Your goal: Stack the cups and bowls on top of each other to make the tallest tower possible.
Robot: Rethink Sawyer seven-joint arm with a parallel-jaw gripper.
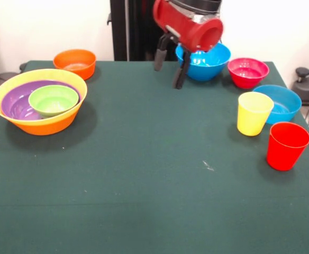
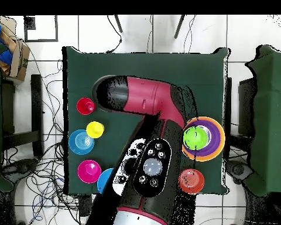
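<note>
Hand [image 1: 169,67]: fingers spread, nothing held, hung high above middle of surface [image 1: 144,159] | tower [image 1: 39,100]: upright, mouths up, green bowl [image 1: 53,99] nested in purple bowl [image 1: 17,103], far from hand

No readable text, labels, brands, nos. or signs in either view. Cups, bowls, table cloth & arm casing all look plain; the round buttons on the arm [image 2: 150,167] in the overhead view carry no marks that can be made out.
</note>
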